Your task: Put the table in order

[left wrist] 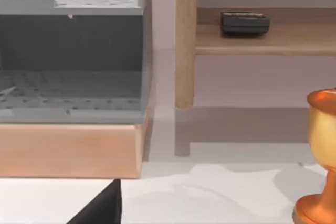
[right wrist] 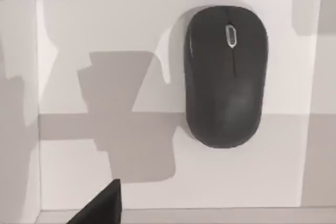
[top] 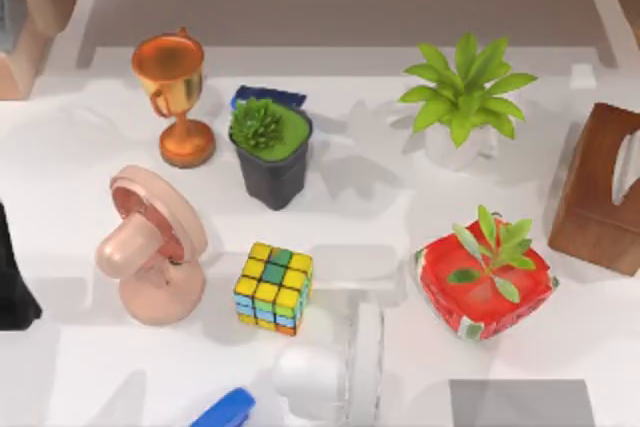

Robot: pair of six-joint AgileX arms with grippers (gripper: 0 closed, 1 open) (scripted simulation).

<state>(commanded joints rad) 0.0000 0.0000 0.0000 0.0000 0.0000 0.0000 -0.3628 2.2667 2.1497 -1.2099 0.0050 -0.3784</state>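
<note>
**A:** White tabletop (top: 80,147) is spread under everything seen from above, pretty cluttered tbh. With the colourful puzzle cube (top: 273,288) taken as the landmark: a pink fan (top: 150,247) is found just to its left, a black pot with a green succulent (top: 270,152) stands behind it, and a copper trophy (top: 172,97) is placed behind and to the left. Something blue (top: 268,97) is tucked behind that pot, can't be made out.

**B:** And right of the cube?

**A:** A red pot with a leafy sprig (top: 485,282) is set well to its right, a white pot with a bigger green plant (top: 462,97) behind that, and a brown tissue box (top: 600,192) at the far right edge. In front of the cube a white fan-like thing (top: 335,377) and a blue object (top: 225,410) are cut off by the edge.

**B:** Grippers?

**A:** Can't be told for either one. A dark bit of the left arm (top: 12,277) is seen far left of the cube. On the left wrist view a grey bin (left wrist: 71,56), a wooden shelf (left wrist: 262,38) with a small dark object (left wrist: 244,23) and the trophy's edge are shown. On the right wrist view a black mouse (right wrist: 224,74) is lying on a white surface.
</note>
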